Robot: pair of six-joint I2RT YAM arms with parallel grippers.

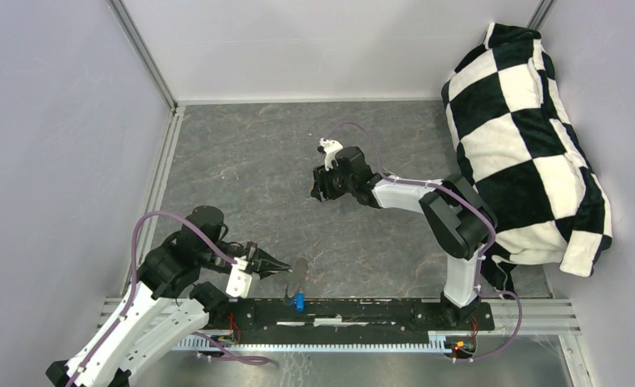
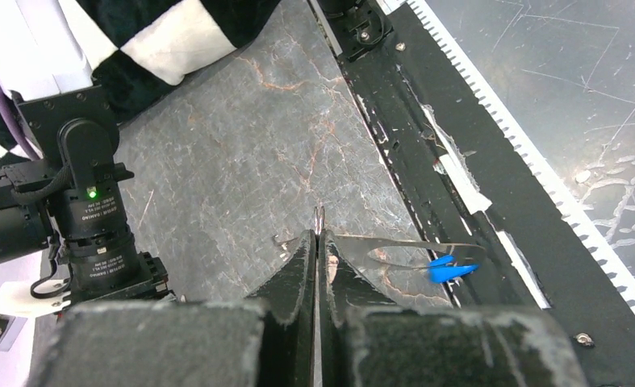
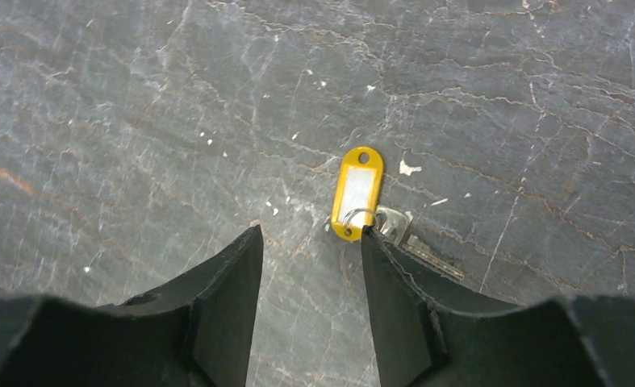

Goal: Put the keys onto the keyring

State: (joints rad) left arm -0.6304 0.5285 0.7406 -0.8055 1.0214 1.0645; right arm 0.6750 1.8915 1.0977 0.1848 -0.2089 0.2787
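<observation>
One yellow-tagged key (image 3: 357,193) lies just beside the right gripper (image 3: 310,235).

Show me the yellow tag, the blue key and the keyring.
yellow tag (image 3: 357,189), right wrist view, its white label.
blue key (image 2: 449,270), left wrist view, its blue head.
keyring (image 2: 403,240), left wrist view, upper band.

The keyring (image 2: 411,242), a thin grey-silver band curving into a flat loop, is sticking out level from the left gripper (image 2: 317,239), which is pinching one end; the blue-headed key (image 2: 451,268) is showing at its far end, overlapping the loop; the other key (image 3: 407,232), silver, ringed to a yellow tag (image 3: 357,189) with a white label, is lying flat on the grey table (image 3: 136,97).
</observation>
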